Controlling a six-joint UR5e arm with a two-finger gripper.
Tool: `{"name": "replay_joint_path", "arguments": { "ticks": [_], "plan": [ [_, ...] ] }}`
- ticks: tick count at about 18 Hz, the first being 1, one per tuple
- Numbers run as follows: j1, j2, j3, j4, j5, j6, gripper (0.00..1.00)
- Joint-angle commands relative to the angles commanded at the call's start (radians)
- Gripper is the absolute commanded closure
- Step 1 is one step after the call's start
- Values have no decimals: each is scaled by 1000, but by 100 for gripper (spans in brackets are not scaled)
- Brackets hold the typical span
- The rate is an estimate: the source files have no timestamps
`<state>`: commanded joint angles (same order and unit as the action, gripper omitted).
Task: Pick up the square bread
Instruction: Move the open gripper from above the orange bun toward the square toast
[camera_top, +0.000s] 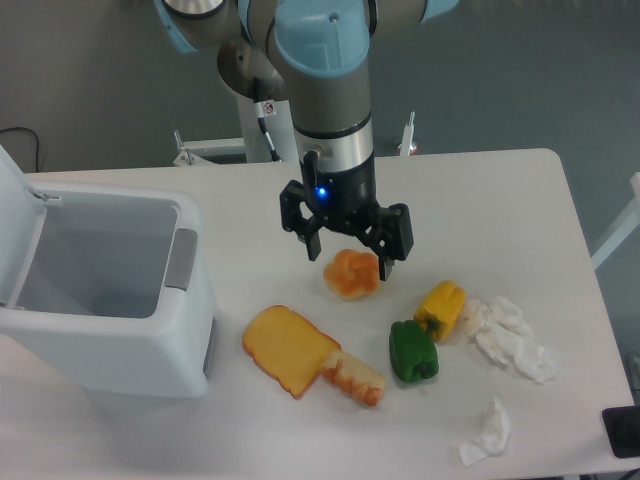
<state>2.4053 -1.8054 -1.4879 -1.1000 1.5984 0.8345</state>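
Your gripper (348, 252) hangs with its two fingers spread apart and nothing between them, above the round orange bun (352, 273) near the middle of the white table (500, 190). You will find the long bread (352, 377) roll nearer the camera, lying on the table with its left end touching, as far as the view tells, the flat toast slice (287, 348). Right of it stand the green pepper (413, 351) and yellow pepper (441, 307), with crumpled tissues (508, 333) beyond, while the open white bin (100, 285) sits far left.
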Motion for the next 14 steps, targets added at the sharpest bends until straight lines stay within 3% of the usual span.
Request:
{"name": "replay_joint_path", "arguments": {
  "ticks": [9,14],
  "plan": [
    [-3,-41,-37,3,3,-129,0],
    [-3,-101,-37,3,3,-256,0]
  ]
}}
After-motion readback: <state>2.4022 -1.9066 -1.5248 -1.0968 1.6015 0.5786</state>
